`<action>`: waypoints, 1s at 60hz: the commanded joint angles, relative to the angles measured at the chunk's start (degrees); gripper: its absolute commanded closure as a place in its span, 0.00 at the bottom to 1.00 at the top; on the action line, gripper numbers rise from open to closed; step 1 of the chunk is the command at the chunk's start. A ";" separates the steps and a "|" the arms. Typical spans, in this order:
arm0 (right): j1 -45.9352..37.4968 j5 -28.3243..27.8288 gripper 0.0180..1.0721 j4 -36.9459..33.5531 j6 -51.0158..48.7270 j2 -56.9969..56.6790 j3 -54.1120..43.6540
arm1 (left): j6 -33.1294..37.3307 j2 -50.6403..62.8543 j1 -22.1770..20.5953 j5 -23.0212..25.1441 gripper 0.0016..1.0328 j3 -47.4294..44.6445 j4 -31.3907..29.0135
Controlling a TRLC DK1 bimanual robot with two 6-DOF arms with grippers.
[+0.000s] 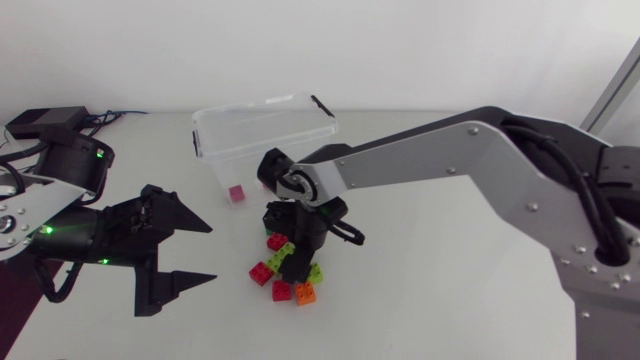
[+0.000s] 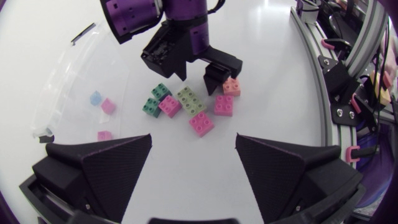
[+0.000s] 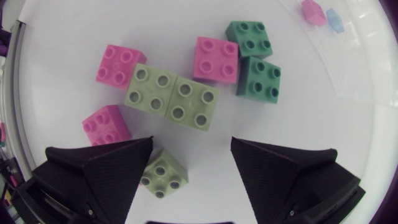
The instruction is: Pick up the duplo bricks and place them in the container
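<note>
Right arm (image 1: 440, 160) low over duplo bricks (image 1: 283, 291)

"What lies on the table?"

"Duplo bricks (image 1: 262, 273) in a loose cluster near its middle, studs up, mostly touching: red, green and one orange brick (image 1: 305, 293)."

"And the container?"

"The clear container (image 1: 250, 106) stands open toward the far edge, with a pink brick (image 1: 236, 194) and a blue brick (image 2: 95, 98) inside."

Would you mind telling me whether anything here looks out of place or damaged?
Nothing stands out: the clear container stands upright with a pink brick inside, and the loose duplo bricks lie clustered beneath the open right gripper.
</note>
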 commanded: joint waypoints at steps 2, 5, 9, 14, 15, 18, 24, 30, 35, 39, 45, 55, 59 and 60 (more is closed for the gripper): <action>-3.55 2.10 0.13 -0.91 -0.46 -1.87 -3.58 | 0.58 2.89 -2.88 0.62 0.09 -1.76 1.58; -5.48 2.36 0.13 -0.91 -0.46 -2.48 -4.19 | -0.48 5.53 -4.81 0.62 0.09 -1.59 2.98; -6.63 2.36 0.13 -0.91 -0.28 -3.36 -4.81 | -1.62 7.82 -6.31 0.62 0.09 -0.97 3.42; -6.19 2.28 0.13 -1.09 0.77 -4.77 -5.69 | -6.01 11.24 -9.12 0.54 0.09 0.17 4.74; -5.92 2.36 0.13 -1.17 1.04 -4.95 -5.86 | -6.63 11.51 -9.38 0.45 0.09 0.17 5.00; -5.22 2.36 0.13 -1.26 1.57 -5.56 -6.39 | -8.03 11.95 -10.17 0.27 0.09 -0.01 5.79; -4.96 2.10 0.13 -0.91 1.04 -6.70 -7.71 | -8.47 12.30 -10.88 0.18 0.09 -0.97 6.85; -6.10 0.25 0.11 0.85 -4.15 -10.04 -11.31 | -11.99 15.20 -11.40 -3.16 0.09 -1.68 11.24; -6.36 -0.10 0.11 0.94 -5.20 -10.75 -12.98 | -14.27 16.08 -11.58 -4.74 0.09 -2.12 13.62; -6.27 -0.36 0.11 1.99 -6.17 -11.01 -15.18 | -16.47 17.31 -12.46 -6.85 0.09 -2.12 15.02; -6.98 -0.54 0.11 3.48 -7.66 -10.83 -16.76 | -20.34 19.07 -14.30 -9.92 0.09 -1.94 17.13; -7.86 -1.94 0.44 4.80 -9.68 -9.78 -17.64 | -23.85 23.37 -15.27 -13.09 0.09 -0.53 19.07; -7.77 -2.03 0.66 5.33 -9.86 -10.04 -17.99 | -25.17 24.95 -16.06 -14.85 0.10 -0.36 20.03; -7.77 -2.21 0.70 5.33 -9.95 -10.22 -18.08 | -25.61 25.48 -16.41 -15.55 0.10 -0.27 20.21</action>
